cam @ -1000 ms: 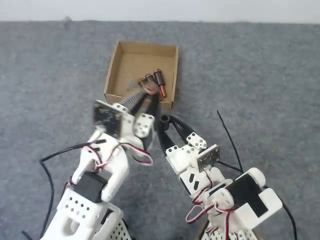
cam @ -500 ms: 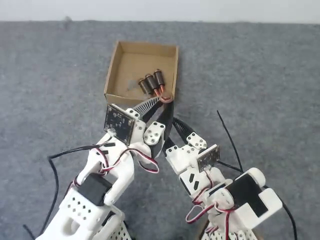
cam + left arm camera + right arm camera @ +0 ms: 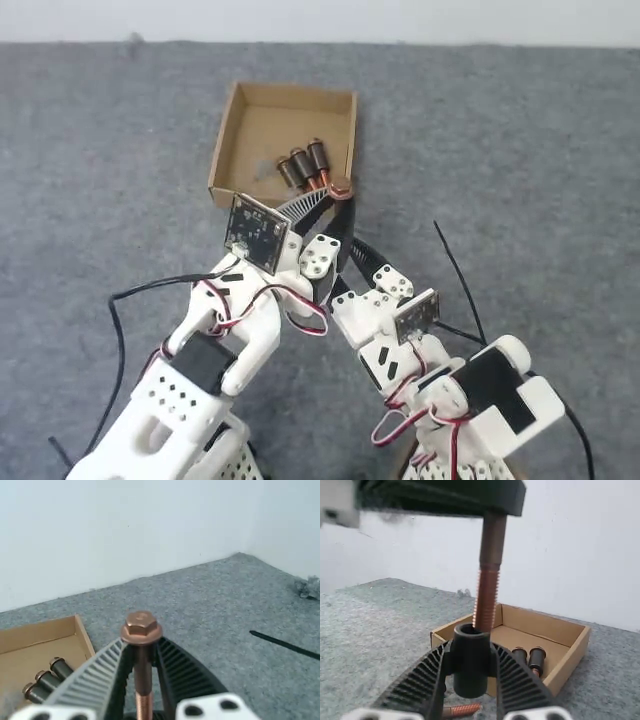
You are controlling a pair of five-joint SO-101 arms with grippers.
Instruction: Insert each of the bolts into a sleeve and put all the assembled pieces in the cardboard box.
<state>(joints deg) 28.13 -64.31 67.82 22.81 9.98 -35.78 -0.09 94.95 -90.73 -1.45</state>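
Inside the cardboard box [image 3: 262,122] lie 3 assembled pieces [image 3: 300,166], side by side.

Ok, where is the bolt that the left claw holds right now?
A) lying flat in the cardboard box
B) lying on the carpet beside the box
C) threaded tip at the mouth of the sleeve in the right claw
C: the left claw grips the bolt below its head, and in the right wrist view its threaded tip meets the open top of the black sleeve clamped in the right claw.

Overhead, two close wrist views, shared box [image 3: 268,128]
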